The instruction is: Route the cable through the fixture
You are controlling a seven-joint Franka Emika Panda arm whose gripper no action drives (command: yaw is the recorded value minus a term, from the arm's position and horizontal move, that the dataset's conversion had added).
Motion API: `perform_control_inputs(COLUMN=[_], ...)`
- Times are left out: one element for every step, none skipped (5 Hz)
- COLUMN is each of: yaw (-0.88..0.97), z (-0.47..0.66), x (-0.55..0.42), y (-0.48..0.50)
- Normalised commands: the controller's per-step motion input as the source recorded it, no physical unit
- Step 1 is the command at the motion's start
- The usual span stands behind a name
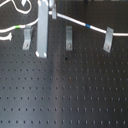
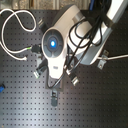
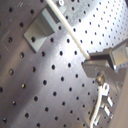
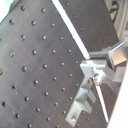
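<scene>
The white cable (image 1: 70,19) runs across the back of the black perforated board. Its green band (image 1: 19,26) lies at the first exterior view's left and its blue band (image 1: 87,25) toward the right. Three grey fixture clips stand in a row: left (image 1: 27,38), middle (image 1: 69,38), right (image 1: 107,41). The cable rests on the right clip and rises toward my gripper (image 3: 94,61), which is shut on the cable between the left and middle clips. One long grey finger (image 1: 42,35) hides the cable there. In the second wrist view the cable (image 4: 75,32) runs into the fingertips.
In the second exterior view the arm (image 2: 62,42) covers the middle of the board. Slack cable loops (image 2: 10,30) at the second exterior view's upper left. A small blue object (image 2: 1,89) sits at the left edge. A clip (image 3: 40,30) lies close to the fingers.
</scene>
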Motion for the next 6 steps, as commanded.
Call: perform_control_inputs(yaw=[0.19, -0.10, -0.06, 0.00, 0.00, 0.01], z=[0.00, 0.00, 0.06, 0.02, 0.01, 0.00], x=[0.015, 0.035, 0.203, 0.274, 0.262, 0.017], y=[0.123, 0.185, 0.317, 0.192, 0.145, -0.003])
